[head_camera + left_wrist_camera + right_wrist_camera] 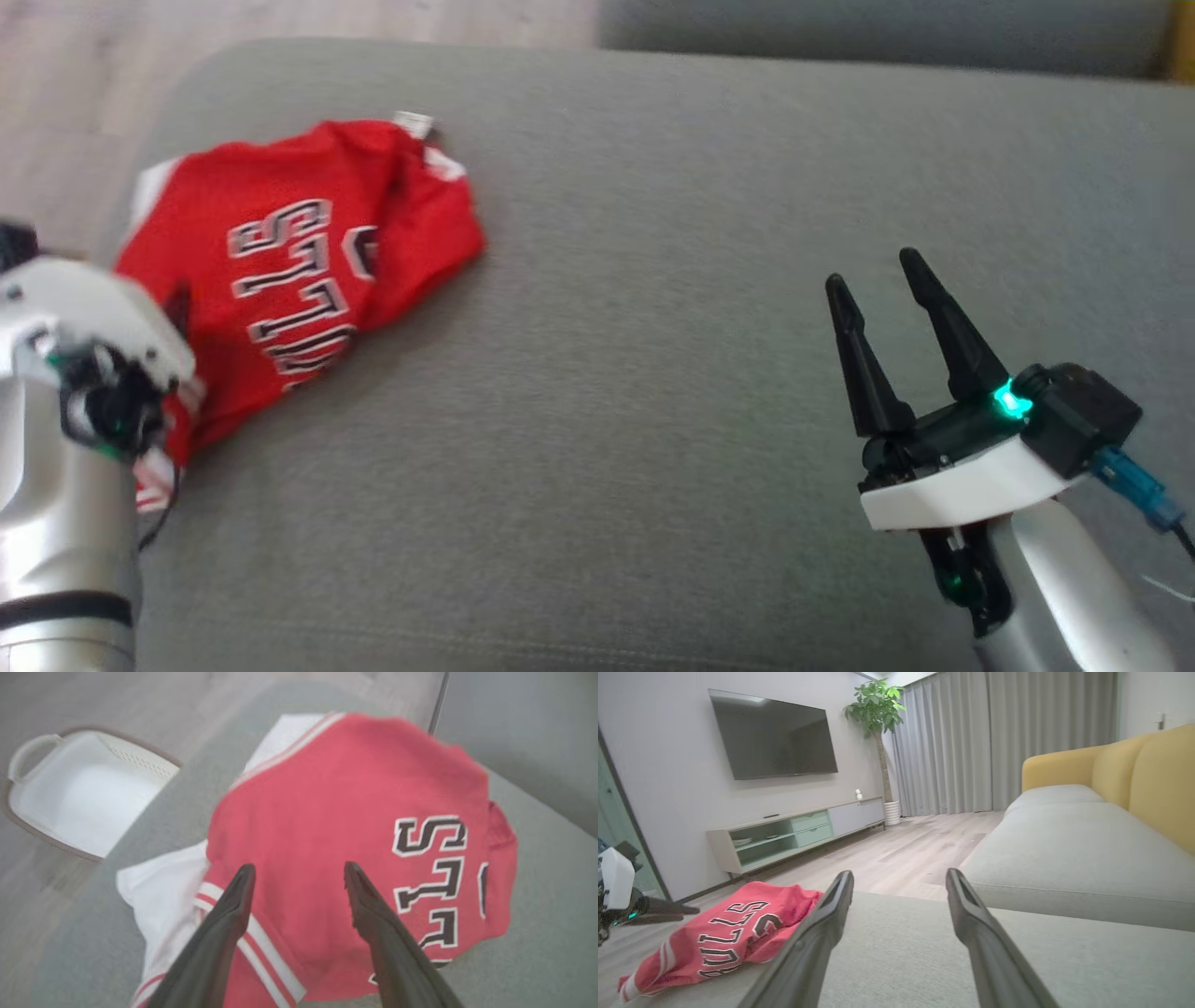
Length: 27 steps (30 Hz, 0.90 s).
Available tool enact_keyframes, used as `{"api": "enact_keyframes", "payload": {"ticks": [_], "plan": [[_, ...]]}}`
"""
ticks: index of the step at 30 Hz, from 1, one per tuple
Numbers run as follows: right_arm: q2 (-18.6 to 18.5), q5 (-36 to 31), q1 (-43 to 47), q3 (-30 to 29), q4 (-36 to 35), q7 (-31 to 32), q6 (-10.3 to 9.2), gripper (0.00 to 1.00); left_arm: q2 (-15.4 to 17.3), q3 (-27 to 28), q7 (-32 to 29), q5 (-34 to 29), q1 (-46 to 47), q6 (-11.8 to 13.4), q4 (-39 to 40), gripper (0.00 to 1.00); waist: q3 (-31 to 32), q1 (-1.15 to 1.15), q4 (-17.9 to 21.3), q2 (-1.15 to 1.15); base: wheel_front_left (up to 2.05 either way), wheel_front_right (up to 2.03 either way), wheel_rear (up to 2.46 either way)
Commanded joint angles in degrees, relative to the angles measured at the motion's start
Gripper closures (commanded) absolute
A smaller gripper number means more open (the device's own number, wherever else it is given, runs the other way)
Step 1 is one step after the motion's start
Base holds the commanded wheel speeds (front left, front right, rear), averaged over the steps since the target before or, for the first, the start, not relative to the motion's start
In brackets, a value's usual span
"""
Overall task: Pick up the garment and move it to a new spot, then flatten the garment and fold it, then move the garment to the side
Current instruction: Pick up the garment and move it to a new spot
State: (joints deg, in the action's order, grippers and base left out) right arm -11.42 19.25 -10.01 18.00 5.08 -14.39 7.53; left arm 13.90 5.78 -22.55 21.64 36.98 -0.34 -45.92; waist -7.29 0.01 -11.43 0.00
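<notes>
Basket [140, 763] first: white, with a handle, sitting on the wood floor [37, 933] just off the grey cushion [653, 373], its inside a pale blur (I can't make out any contents). Red jersey [299, 271] lies crumpled near the cushion's left corner, its white trim close to the edge. Left gripper [299, 870] hangs over it, fingers spread, holding nothing. Right gripper [873, 268], likewise spread, sits well apart over a broad stretch of bare cushion.
</notes>
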Motion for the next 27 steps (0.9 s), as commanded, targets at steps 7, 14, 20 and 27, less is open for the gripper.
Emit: {"api": "enact_keyframes", "payload": {"ticks": [7, 14, 20, 27], "plan": [[-0.7, 1.0, -2.8, 0.7, -2.0, -0.6, -0.04, 0.0, 4.8, 2.0, -3.1, 1.3, 2.4, -0.5, -10.7, 0.23, -3.5, -0.01, 6.3, 0.0, 0.0, 0.0, 0.0], [-0.2, 1.1, -2.0, -0.2, -1.5, -0.6, -0.04, 0.0, 5.7, -0.3, 3.7, -0.5, 4.2, -2.6, -13.4, 1.0, -1.5, -0.01, 5.5, 0.0, 0.0, 0.0, 0.0], [1.2, 1.0, -0.8, -0.6, -1.0, -0.6, -0.04, 0.0, 6.5, -4.0, 8.2, -2.6, 7.3, -5.4, -11.8, 1.0, 2.9, -0.01, 4.6, 0.0, 0.0, 0.0, 0.0], [3.2, 0.8, 1.1, -1.4, -0.6, -0.6, -0.04, 0.0, 5.5, -9.9, 10.1, -3.3, 11.5, -7.0, -4.6, 1.0, 7.8, -0.01, 5.5, 0.0, 0.0, 0.0, 0.0]]}}
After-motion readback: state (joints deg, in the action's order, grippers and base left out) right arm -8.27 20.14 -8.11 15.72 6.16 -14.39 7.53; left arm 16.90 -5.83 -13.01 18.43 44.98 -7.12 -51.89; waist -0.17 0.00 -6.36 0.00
